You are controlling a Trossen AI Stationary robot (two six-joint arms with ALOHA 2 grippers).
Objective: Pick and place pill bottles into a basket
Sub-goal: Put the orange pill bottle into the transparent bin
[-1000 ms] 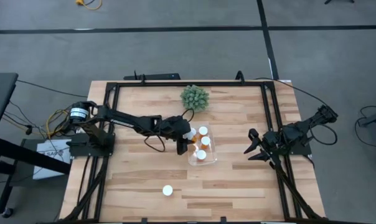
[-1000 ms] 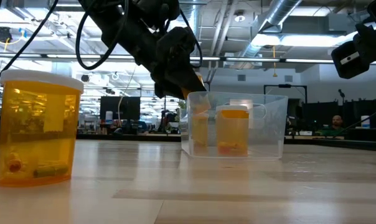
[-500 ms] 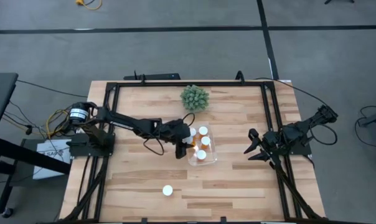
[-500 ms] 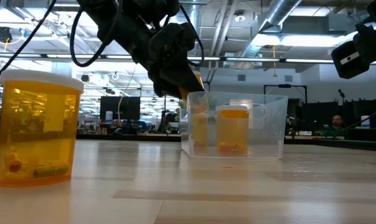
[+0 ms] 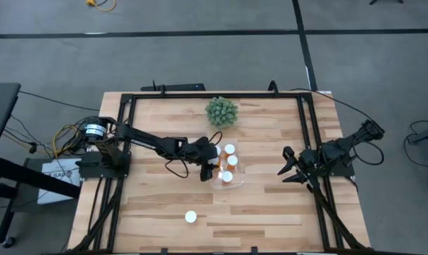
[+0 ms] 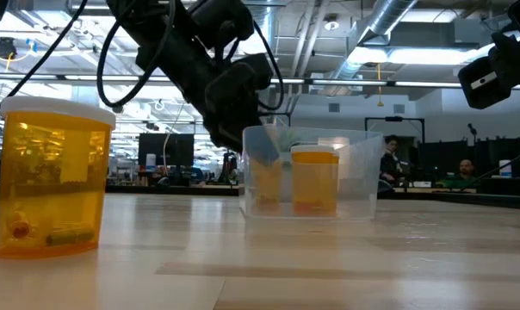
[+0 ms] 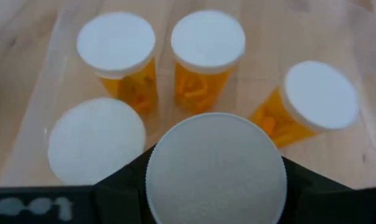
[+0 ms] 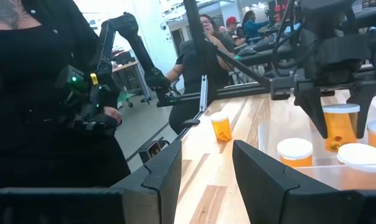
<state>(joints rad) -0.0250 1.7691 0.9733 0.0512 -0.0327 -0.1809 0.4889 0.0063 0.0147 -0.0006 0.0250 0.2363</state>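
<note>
Pill bottle [image 7: 216, 167] clamped in left gripper [image 5: 208, 165] fingers, over the basket [image 5: 240, 175] mid-desk; four bottles [image 7: 207, 41] inside, one [image 5: 190, 217] on the desk's near edge. Right gripper [image 5: 290, 169] parked right, fingers closed, empty.

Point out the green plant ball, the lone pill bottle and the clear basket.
green plant ball [image 5: 221, 111], high view, centre of ball
lone pill bottle [image 5: 190, 217], high view, white cap
clear basket [image 6: 363, 185], low view, side wall

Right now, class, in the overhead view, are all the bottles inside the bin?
No, one bottle stands alone on the table, away from the bin.
</note>
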